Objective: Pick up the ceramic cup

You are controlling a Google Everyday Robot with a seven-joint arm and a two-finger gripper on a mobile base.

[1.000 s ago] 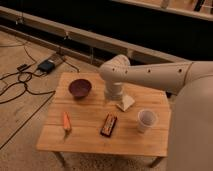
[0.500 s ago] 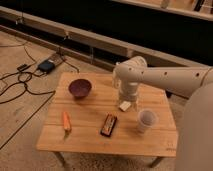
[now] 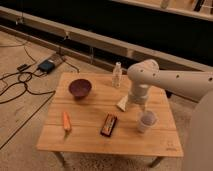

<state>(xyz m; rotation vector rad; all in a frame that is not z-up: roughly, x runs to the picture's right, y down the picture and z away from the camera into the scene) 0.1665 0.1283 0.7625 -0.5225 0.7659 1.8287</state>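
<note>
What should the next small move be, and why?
Probably lower the claw straight down over the ceramic cup: the claw hangs open just above its rim, and the cup stands upright on the table, not yet gripped.

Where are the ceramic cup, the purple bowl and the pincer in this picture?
ceramic cup [image 3: 146, 125], camera view, white side wall.
purple bowl [image 3: 80, 87], camera view, dark inside.
pincer [image 3: 143, 108], camera view, its tip, just above the cup.
</note>
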